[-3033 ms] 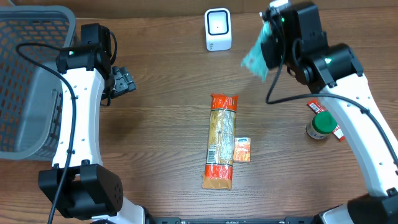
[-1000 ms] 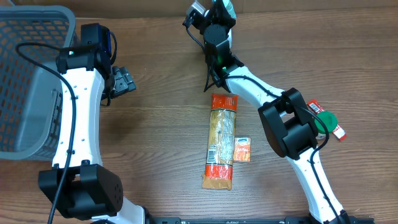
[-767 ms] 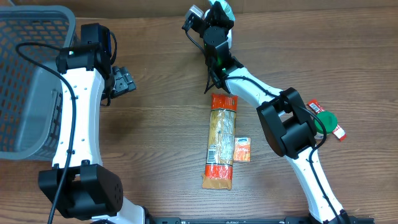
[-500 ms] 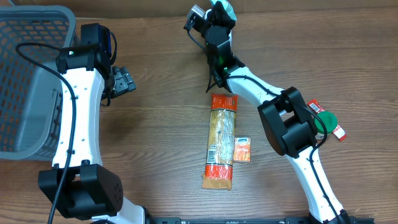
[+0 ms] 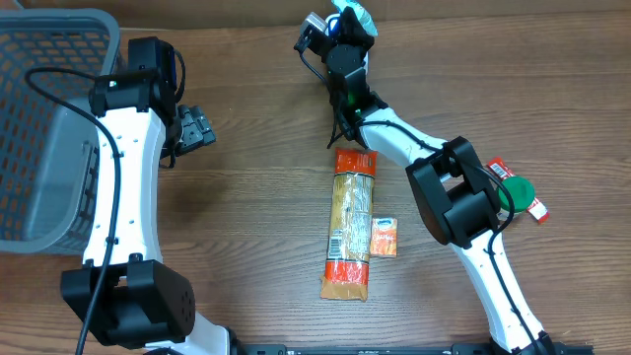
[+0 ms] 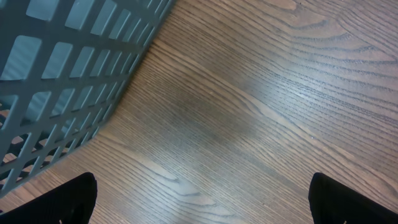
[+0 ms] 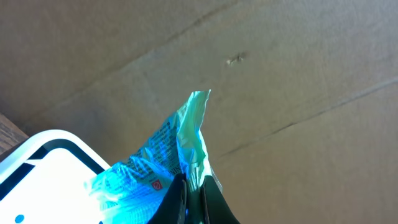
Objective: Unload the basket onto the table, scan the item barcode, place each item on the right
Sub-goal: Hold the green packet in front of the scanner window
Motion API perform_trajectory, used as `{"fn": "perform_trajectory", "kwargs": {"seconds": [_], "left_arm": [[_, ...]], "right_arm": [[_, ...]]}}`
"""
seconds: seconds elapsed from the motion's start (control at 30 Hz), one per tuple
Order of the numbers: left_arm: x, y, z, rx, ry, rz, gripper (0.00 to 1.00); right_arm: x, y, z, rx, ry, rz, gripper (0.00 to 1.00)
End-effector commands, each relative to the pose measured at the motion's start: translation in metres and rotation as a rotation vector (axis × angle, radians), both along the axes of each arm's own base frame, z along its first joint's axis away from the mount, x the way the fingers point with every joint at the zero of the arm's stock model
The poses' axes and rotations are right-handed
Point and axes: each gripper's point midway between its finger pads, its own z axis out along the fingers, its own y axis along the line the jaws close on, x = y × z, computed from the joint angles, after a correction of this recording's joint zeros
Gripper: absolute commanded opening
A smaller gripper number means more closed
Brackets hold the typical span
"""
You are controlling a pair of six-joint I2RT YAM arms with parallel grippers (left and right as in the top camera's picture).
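- A long orange and tan snack packet (image 5: pixel 352 225) lies flat in the middle of the wooden table (image 5: pixel 246 197). A small orange sachet (image 5: pixel 384 237) lies just beside it.
- On the right side stands a jar with a green lid (image 5: pixel 513 194). It touches a thin red packet (image 5: pixel 501 169).
- The left gripper (image 6: pixel 199 208) hangs over bare wood with its jaws spread wide – nothing is between them. The grey basket (image 6: pixel 62 62) is right beside it.
- At the far edge, the right gripper (image 7: pixel 193 199) has its jaws pressed together, pinching a thin blue-green packet (image 7: pixel 168 155) by one edge.
- The blue-green packet is held up in the air, just above the white scanner (image 7: pixel 50 155) – print shows on its crinkly side.
- Behind them is a brown cardboard wall (image 7: pixel 280 62).
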Motion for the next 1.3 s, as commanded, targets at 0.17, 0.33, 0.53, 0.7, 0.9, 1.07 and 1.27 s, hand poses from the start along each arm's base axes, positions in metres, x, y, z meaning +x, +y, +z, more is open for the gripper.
{"fn": "perform_trajectory", "kwargs": {"seconds": [0.17,0.33,0.53,0.7,0.9,1.07,1.27], "left_arm": [[0.003,0.001,0.005,0.005,-0.009,-0.019,1.0],[0.003,0.001,0.005,0.005,-0.009,-0.019,1.0],[0.003,0.001,0.005,0.005,-0.009,-0.019,1.0],[0.003,0.001,0.005,0.005,-0.009,-0.019,1.0],[0.003,0.001,0.005,0.005,-0.009,-0.019,1.0],[0.003,0.001,0.005,0.005,-0.009,-0.019,1.0],[0.003,0.001,0.005,0.005,-0.009,-0.019,1.0]], "right_arm": [[-0.011,0.014,-0.031,-0.053,0.088,-0.034,0.04],[-0.013,0.013,-0.044,0.039,0.126,-0.049,0.04],[-0.013,0.011,-0.04,0.072,0.109,-0.061,0.04],[-0.015,-0.005,0.003,0.187,-0.06,-0.147,0.04],[-0.023,-0.013,0.073,0.274,-0.167,-0.15,0.04],[-0.036,-0.022,0.131,0.303,-0.189,-0.15,0.04],[-0.055,-0.035,0.171,0.376,-0.12,-0.157,0.04]]}}
